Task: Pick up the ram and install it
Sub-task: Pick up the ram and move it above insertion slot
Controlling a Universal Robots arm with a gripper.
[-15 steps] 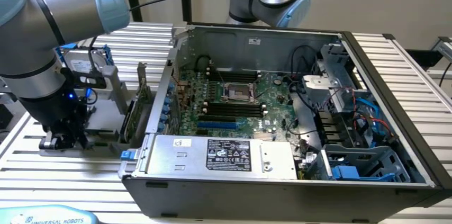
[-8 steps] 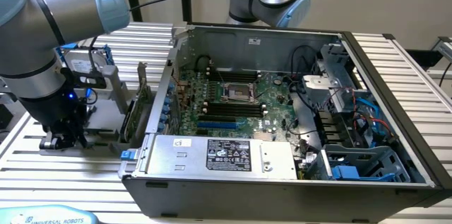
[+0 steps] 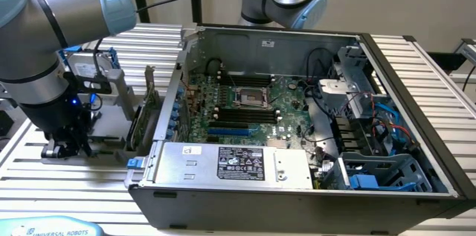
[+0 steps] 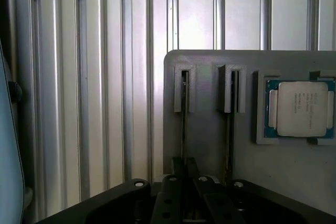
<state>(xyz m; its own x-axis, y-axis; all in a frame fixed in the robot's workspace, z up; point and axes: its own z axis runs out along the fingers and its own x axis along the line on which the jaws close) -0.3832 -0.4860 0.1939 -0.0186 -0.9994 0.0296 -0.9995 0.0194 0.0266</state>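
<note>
Your hand is clamped on the ram: seen edge-on, it's a thin dark strip standing in a slot of the grey holder, w/ the silver CPU beside it. Holder sits on the ribbed surface, open PC case nearby.

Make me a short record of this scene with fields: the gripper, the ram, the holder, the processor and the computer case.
gripper: down at the holder, fingers closed on the ram's edge
ram: thin stick standing on edge in a holder slot
second stick: in the neighbouring slot, untouched
holder: gray tray on the slatted table
processor: square silver chip in its recess in the holder
computer case: open, to the exterior view's right of the holder
black slots: on the motherboard, appear empty
</note>
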